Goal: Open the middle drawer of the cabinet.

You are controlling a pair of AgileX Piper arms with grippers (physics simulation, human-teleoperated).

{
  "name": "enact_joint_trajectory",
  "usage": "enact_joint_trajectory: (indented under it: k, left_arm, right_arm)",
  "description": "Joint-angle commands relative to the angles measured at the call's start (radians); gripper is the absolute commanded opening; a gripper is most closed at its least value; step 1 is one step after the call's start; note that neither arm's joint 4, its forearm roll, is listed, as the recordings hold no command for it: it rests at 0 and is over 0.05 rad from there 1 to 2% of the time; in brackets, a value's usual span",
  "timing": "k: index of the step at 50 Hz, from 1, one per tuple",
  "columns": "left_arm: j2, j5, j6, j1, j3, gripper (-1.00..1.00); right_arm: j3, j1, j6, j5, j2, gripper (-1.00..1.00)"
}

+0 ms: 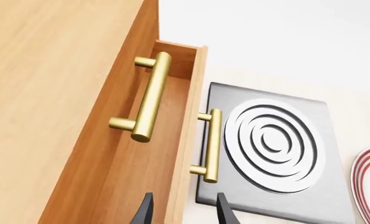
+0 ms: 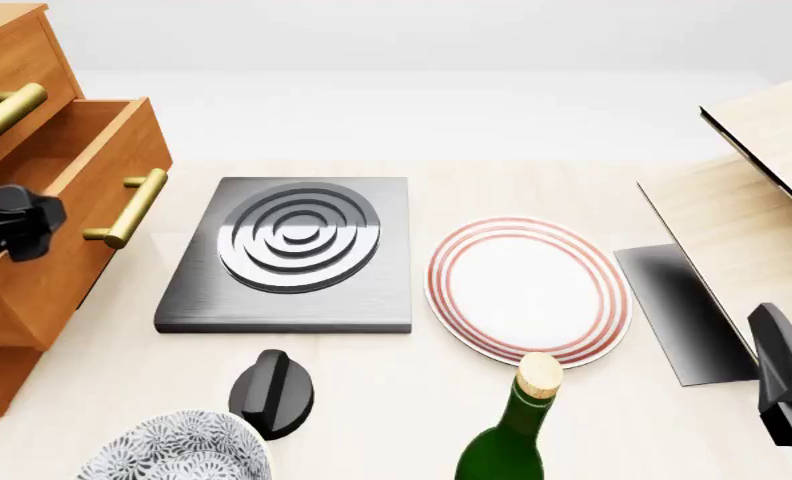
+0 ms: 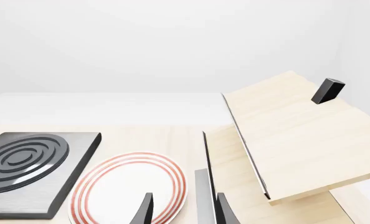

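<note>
Front view. The cabinet [image 2: 23, 290] stands at the table's [image 2: 369, 400] left edge. Its middle drawer [image 2: 83, 180] is pulled out toward the hob [image 2: 292, 255], its brass handle [image 2: 129, 208] facing right, and the top drawer's handle [image 2: 3, 115] shows above it. My left gripper [image 2: 16, 225] sits against the open drawer, left of its handle; from here I cannot tell how its jaws stand. To the right of the hob lies a red-ringed plate [image 2: 530, 290]. Near the front edge are a black knob [image 2: 273, 392], a patterned bowl [image 2: 176, 450] and a green bottle [image 2: 514, 440] with a cork. A pale box [image 2: 770, 190] with a raised lid occupies the right side. My right gripper [image 2: 790, 395] hangs low at the right edge, jaws not readable here.

Left wrist view. I see the drawer [image 1: 141, 163] open, with its front panel edge-on and its handle [image 1: 213, 145] on the outer face beside the hob [image 1: 278, 154]. The upper handle [image 1: 151, 102] lies over the drawer's interior. The gripper [image 1: 183, 210] straddles the front panel; its two finger tips [image 1: 144, 210] stand apart on either side of the board, and I cannot tell whether they press on it.

Right wrist view. The gripper [image 3: 183, 210] has its jaws parted with nothing between them, above the plate [image 3: 125, 191] and near the box [image 3: 297, 140]. The hob [image 3: 29, 163] lies left of the plate.
</note>
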Motion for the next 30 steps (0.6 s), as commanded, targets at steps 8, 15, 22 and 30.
enact_joint_trajectory:
  k: [8, 15, 22, 30]
  left_arm:
    - [-0.001, 0.002, -0.022, -0.027, 0.011, 1.0]
    - [0.003, -0.003, -0.026, -0.051, 0.02, 1.0]
    - [0.009, -0.006, -0.031, -0.066, 0.024, 1.0]
    - [0.015, -0.007, -0.033, -0.078, 0.024, 1.0]
  right_arm:
    - [0.0, 0.002, 0.001, -0.005, 0.001, 1.0]
    - [0.0, 0.002, 0.001, -0.005, 0.001, 1.0]
    - [0.0, 0.002, 0.001, -0.005, 0.001, 1.0]
    - [0.0, 0.002, 0.001, -0.005, 0.001, 1.0]
